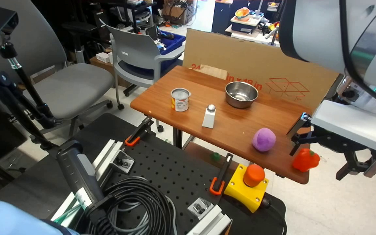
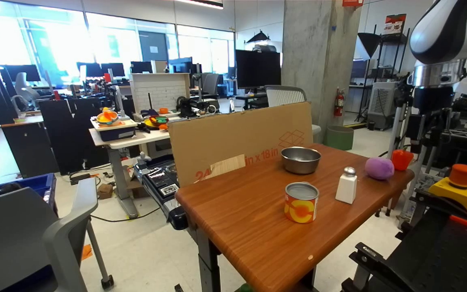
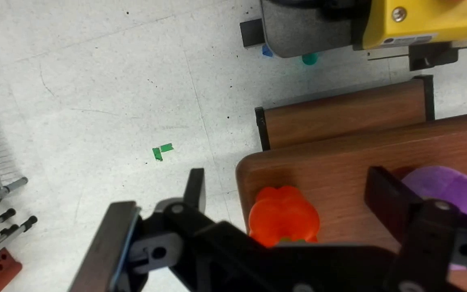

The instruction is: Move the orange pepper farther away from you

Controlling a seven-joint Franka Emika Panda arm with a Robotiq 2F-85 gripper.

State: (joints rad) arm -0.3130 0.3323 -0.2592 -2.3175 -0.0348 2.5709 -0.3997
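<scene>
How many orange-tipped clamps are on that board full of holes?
2, both at the edge of the black pegboard facing the wooden table: one clamp nearer the can, the second clamp beside the yellow emergency-stop box. More may be hidden.

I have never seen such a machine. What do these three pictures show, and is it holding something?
The machine is a robot arm, with a dark hand at its end for grasping. Two pictures are taken from outside the robot; the third is taken from its wrist, looking down past the hand. On the wooden table are a metal bowl, a can, a white shaker, a purple ball and an orange pepper. The hand is open near the pepper and holds nothing.
</scene>
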